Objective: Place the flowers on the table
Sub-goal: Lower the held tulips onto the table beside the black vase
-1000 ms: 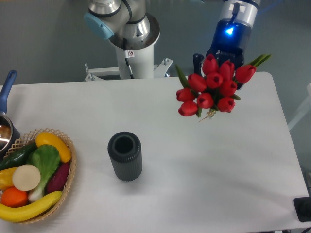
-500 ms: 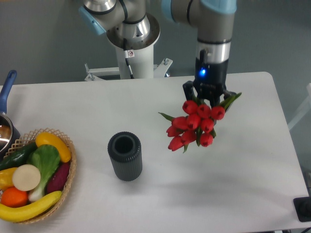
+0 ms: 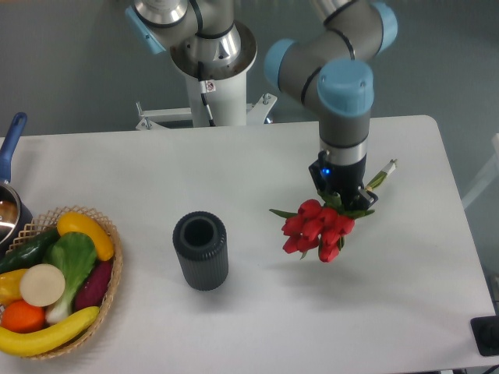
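The flowers [image 3: 318,230] are a bunch of red tulips with green leaves, their stems [image 3: 380,177] sticking out up and to the right. My gripper [image 3: 343,199] is shut on the bunch just behind the blooms and holds it low over the right half of the white table [image 3: 257,164]. The blooms point down and to the left. They do not touch the tabletop. The fingertips are hidden by the leaves.
A dark ribbed vase [image 3: 201,250] stands upright left of the flowers. A wicker basket [image 3: 114,273] of fruit and vegetables sits at the front left. A pot with a blue handle [image 3: 9,148] is at the left edge. The robot base [image 3: 212,62] stands behind the table.
The arm has come down and forward with the flowers, from above the table's back right to low over its right half. The bunch now hangs closer to the tabletop.
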